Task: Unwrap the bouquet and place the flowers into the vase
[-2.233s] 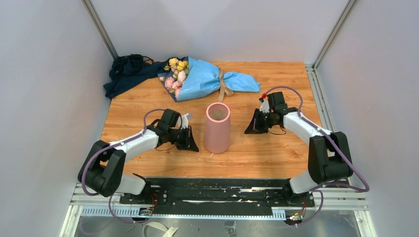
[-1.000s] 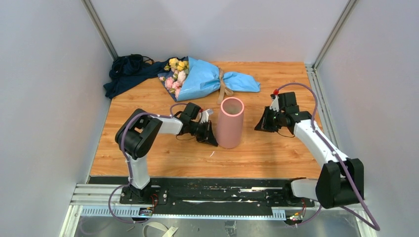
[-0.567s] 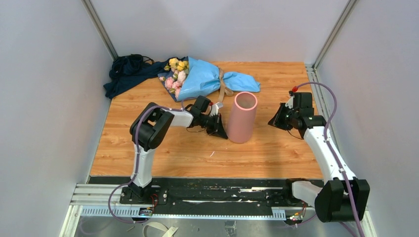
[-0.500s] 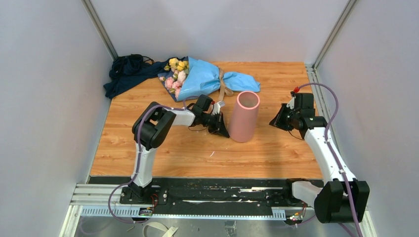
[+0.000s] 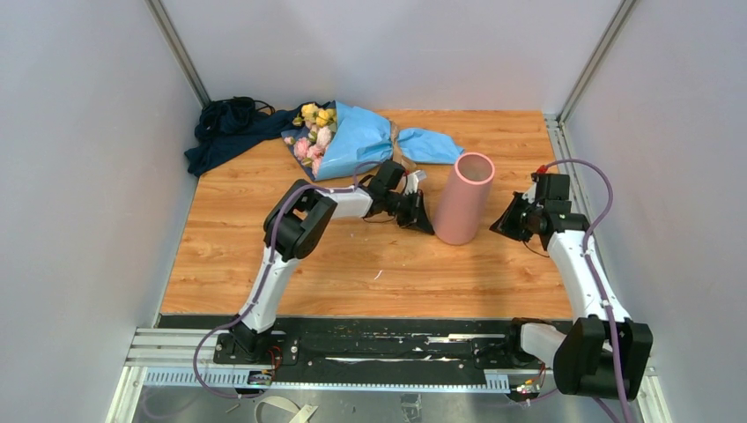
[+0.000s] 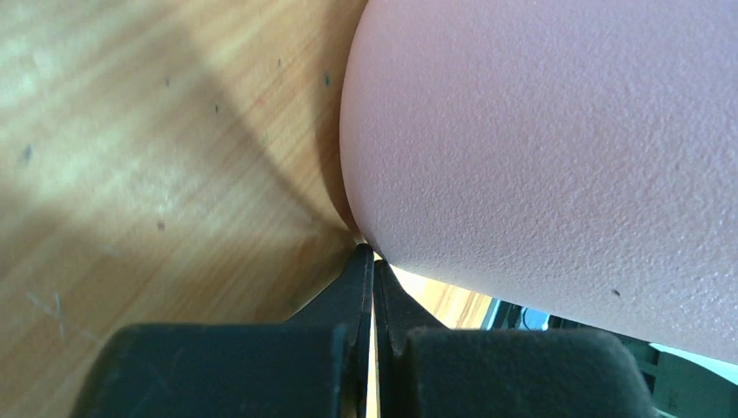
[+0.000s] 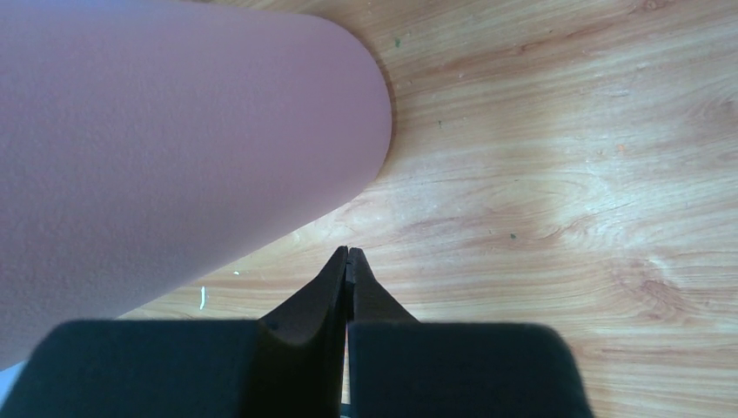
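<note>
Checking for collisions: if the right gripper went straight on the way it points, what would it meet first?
Most likely the vase, low on its side; the shut right gripper stands just short of it, though depth is unclear.

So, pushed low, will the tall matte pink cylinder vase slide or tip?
Probably slides: the shut left hand touches the tall matte pink vase near its base, and it stands upright. Pushed higher, its narrow shape may tip.

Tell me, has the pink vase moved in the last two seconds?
Yes. The vase has slid right along the bouquet, reaching its blue tail end, shut left claw pressed against the vase.
</note>
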Action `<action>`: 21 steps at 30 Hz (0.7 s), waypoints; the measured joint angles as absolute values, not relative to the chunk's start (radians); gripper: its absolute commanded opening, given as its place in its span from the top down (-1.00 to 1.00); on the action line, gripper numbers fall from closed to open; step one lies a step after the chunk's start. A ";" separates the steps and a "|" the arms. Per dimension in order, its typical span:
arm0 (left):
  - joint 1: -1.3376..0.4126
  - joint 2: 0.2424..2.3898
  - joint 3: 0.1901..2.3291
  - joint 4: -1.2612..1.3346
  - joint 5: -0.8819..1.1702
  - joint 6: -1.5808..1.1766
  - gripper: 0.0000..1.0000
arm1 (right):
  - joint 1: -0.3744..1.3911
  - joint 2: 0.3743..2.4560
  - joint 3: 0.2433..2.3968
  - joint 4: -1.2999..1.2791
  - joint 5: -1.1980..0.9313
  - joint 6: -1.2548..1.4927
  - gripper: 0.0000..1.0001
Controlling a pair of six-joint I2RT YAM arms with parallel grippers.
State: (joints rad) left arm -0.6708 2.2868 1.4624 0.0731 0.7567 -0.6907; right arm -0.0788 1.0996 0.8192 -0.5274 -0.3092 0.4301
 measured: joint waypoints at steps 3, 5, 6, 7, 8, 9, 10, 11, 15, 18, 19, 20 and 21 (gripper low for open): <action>-0.671 2.329 1.526 0.073 0.770 -0.700 1.00 | -0.089 1.100 0.807 -0.525 -0.316 0.429 1.00; -0.672 2.358 1.570 0.071 0.775 -0.706 1.00 | -0.095 1.105 0.798 -0.526 -0.322 0.427 1.00; -0.673 2.366 1.585 0.070 0.775 -0.707 1.00 | -0.097 1.109 0.794 -0.525 -0.324 0.426 1.00; -0.675 2.378 1.607 0.065 0.775 -0.707 1.00 | -0.100 1.113 0.789 -0.526 -0.327 0.425 1.00; -0.677 2.386 1.626 0.054 0.775 -0.704 1.00 | -0.102 1.117 0.785 -0.526 -0.329 0.425 1.00; -0.681 2.389 1.641 0.039 0.771 -0.694 1.00 | -0.104 1.119 0.781 -0.526 -0.329 0.425 1.00; -0.684 2.390 1.645 0.029 0.768 -0.686 1.00 | -0.106 1.120 0.776 -0.526 -0.330 0.425 1.00; -0.687 2.387 1.646 0.017 0.767 -0.676 1.00 | -0.109 1.120 0.773 -0.528 -0.329 0.425 1.00; -0.693 2.344 1.595 -0.022 0.766 -0.628 1.00 | -0.127 1.114 0.759 -0.523 -0.333 0.426 1.00; -0.694 2.288 1.536 -0.090 0.762 -0.574 1.00 | -0.133 1.099 0.717 -0.502 -0.358 0.440 1.00; -0.693 2.270 1.520 -0.117 0.759 -0.555 1.00 | -0.134 1.091 0.686 -0.480 -0.377 0.453 1.00; -0.693 2.258 1.510 -0.138 0.757 -0.540 1.00 | -0.134 1.089 0.662 -0.467 -0.393 0.463 1.00; -0.690 2.244 1.503 -0.172 0.755 -0.518 1.00 | -0.135 1.086 0.630 -0.444 -0.418 0.480 1.00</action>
